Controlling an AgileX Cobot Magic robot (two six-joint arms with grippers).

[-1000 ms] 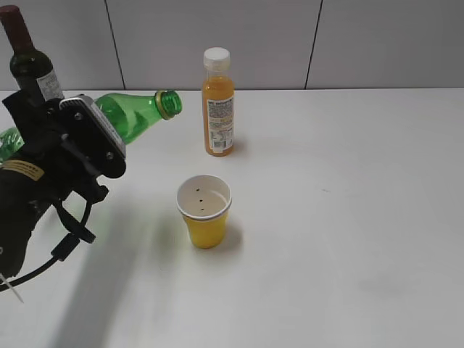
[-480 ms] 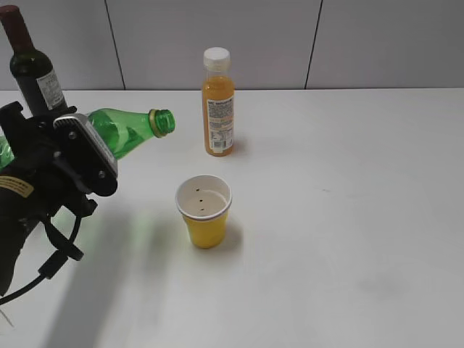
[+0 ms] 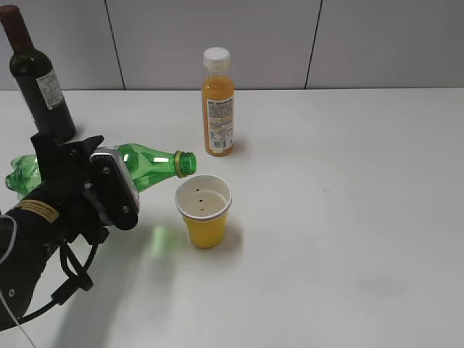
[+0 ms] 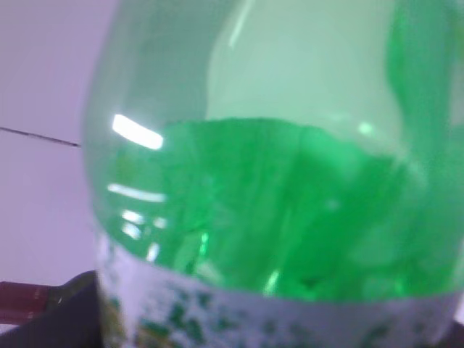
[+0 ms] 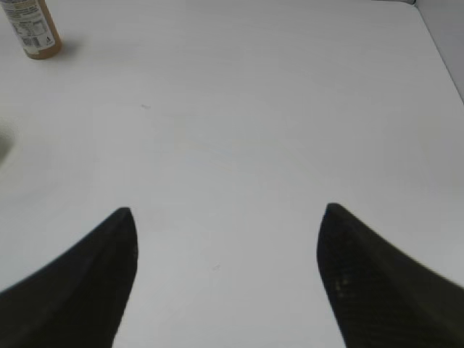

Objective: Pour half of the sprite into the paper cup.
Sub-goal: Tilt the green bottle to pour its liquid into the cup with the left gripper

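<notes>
The sprite [image 3: 148, 165], an uncapped green bottle, lies tilted almost level in my left gripper [image 3: 98, 181], which is shut around its body near the label. Its open mouth [image 3: 185, 164] hangs just left of and slightly above the rim of the paper cup [image 3: 204, 212]. The yellow cup stands upright and its white inside shows only a few dark specks. No stream shows between mouth and cup. In the left wrist view the sprite [image 4: 275, 217] fills the frame and hides the fingers. My right gripper [image 5: 228, 217] hangs open over bare table, holding nothing.
An orange juice bottle [image 3: 217, 101] with a white cap stands behind the cup, and also shows in the right wrist view as the juice bottle [image 5: 32, 29]. A dark wine bottle [image 3: 40, 80] stands at the back left. The white table [image 3: 348, 217] stretches to the right.
My left arm has carried the sprite down and to the right, tipping it flatter. Its mouth went from high near the juice bottle to the cup's left rim.
</notes>
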